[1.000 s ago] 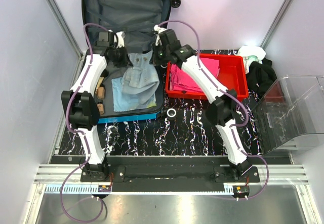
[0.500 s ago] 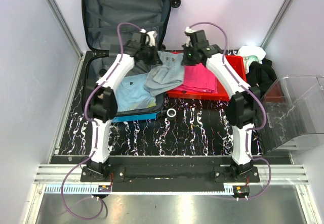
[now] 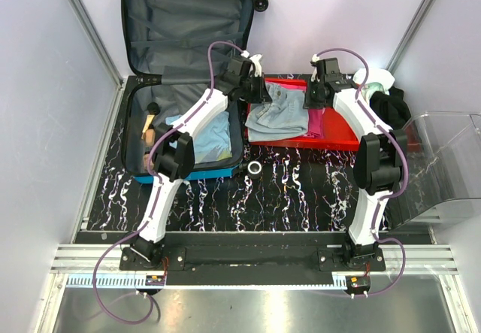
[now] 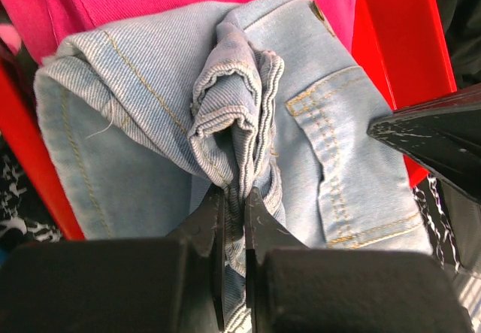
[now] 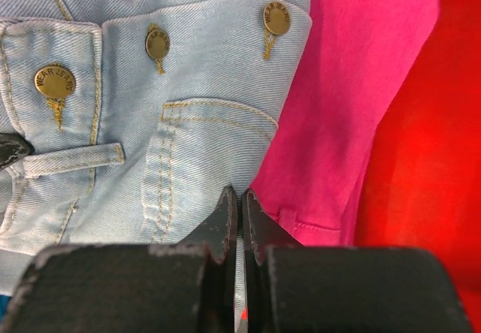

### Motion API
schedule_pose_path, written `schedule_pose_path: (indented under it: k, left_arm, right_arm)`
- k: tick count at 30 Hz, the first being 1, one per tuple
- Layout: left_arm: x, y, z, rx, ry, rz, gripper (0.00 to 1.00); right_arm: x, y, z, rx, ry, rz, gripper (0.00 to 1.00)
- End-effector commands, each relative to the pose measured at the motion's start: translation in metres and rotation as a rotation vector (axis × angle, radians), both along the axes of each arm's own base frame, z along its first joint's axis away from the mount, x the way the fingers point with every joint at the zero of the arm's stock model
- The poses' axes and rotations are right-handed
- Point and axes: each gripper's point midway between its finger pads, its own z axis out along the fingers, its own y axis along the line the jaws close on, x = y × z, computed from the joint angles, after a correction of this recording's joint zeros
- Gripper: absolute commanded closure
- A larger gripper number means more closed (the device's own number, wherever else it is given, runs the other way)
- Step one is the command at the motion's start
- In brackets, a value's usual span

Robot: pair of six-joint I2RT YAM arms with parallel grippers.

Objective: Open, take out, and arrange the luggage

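Denim garment (image 3: 278,119), clamped by left end effector (image 4: 234,198) and right end effector (image 5: 239,198), now lies over the red tray (image 3: 338,139), three o'clock of the luggage (image 3: 184,32); unpacking advances.

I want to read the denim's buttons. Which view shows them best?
Right wrist: three brass buttons close and sharp on the denim. Left wrist shows one small stud at the edge; overhead they are too small.

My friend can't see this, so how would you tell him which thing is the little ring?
Find the big blue suitcase lying open on the black marbled table. Just off its near right corner, in front of the red tray, lies a small ring. It is the only round thing with a hole, alone on bare tabletop.
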Motion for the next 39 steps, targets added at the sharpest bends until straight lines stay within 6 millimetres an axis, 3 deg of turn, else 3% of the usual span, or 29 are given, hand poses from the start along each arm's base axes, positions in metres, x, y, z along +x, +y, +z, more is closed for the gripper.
schedule_pose_path:
  k: [1,4,9,12,19,22,26,27,28,29,31,32,34,36,38,39]
  left_arm:
    - [0.019,-0.011,0.031,-0.032,-0.134,0.016,1.00]
    - [0.025,-0.012,0.029,-0.023,-0.154,0.029,1.00]
    - [0.038,-0.012,0.048,-0.016,-0.241,0.046,1.00]
    - [0.039,-0.016,0.048,-0.015,-0.265,0.038,1.00]
    - [0.026,-0.010,-0.020,0.085,-0.151,0.034,1.00]
    - [0.035,-0.001,-0.027,0.143,-0.183,0.065,0.95]
    - [0.042,0.007,-0.020,0.182,-0.218,0.101,0.90]
    - [0.044,0.012,-0.019,0.198,-0.217,0.122,0.86]
    - [0.042,0.015,-0.020,0.212,-0.204,0.125,0.74]
    - [0.040,0.017,-0.020,0.221,-0.201,0.127,0.67]
    - [0.035,0.023,-0.020,0.246,-0.187,0.131,0.53]
    - [0.035,0.027,-0.008,0.243,-0.200,0.140,0.46]
    - [0.037,0.034,0.005,0.242,-0.217,0.150,0.43]
    - [0.039,0.039,0.032,0.221,-0.255,0.155,0.39]
    - [0.041,0.051,0.044,0.222,-0.258,0.170,0.38]
    - [0.040,0.054,0.056,0.207,-0.270,0.161,0.37]
  right_arm:
    - [0.022,-0.030,0.054,-0.070,-0.188,-0.044,1.00]
    - [0.025,-0.038,0.054,-0.073,-0.189,-0.058,1.00]
    - [0.037,-0.053,0.057,-0.100,-0.214,-0.077,1.00]
    - [0.047,-0.063,0.053,-0.121,-0.226,-0.104,1.00]
    - [0.045,-0.066,0.022,-0.128,-0.169,-0.117,1.00]
    - [0.044,-0.066,0.006,-0.128,-0.140,-0.119,1.00]
    - [0.044,-0.072,-0.009,-0.151,-0.105,-0.149,0.98]
    - [0.042,-0.076,-0.011,-0.163,-0.097,-0.169,0.92]
    - [0.041,-0.078,-0.011,-0.172,-0.093,-0.176,0.83]
    - [0.041,-0.081,-0.011,-0.178,-0.092,-0.185,0.61]
    - [0.040,-0.086,-0.009,-0.201,-0.080,-0.200,0.50]
    - [0.043,-0.085,0.000,-0.202,-0.095,-0.202,0.48]
    - [0.044,-0.086,0.011,-0.202,-0.102,-0.213,0.44]
    - [0.049,-0.081,0.034,-0.170,-0.144,-0.236,0.44]
    - [0.051,-0.068,0.048,-0.147,-0.183,-0.215,0.45]
    - [0.054,-0.049,0.053,-0.131,-0.212,-0.167,0.46]
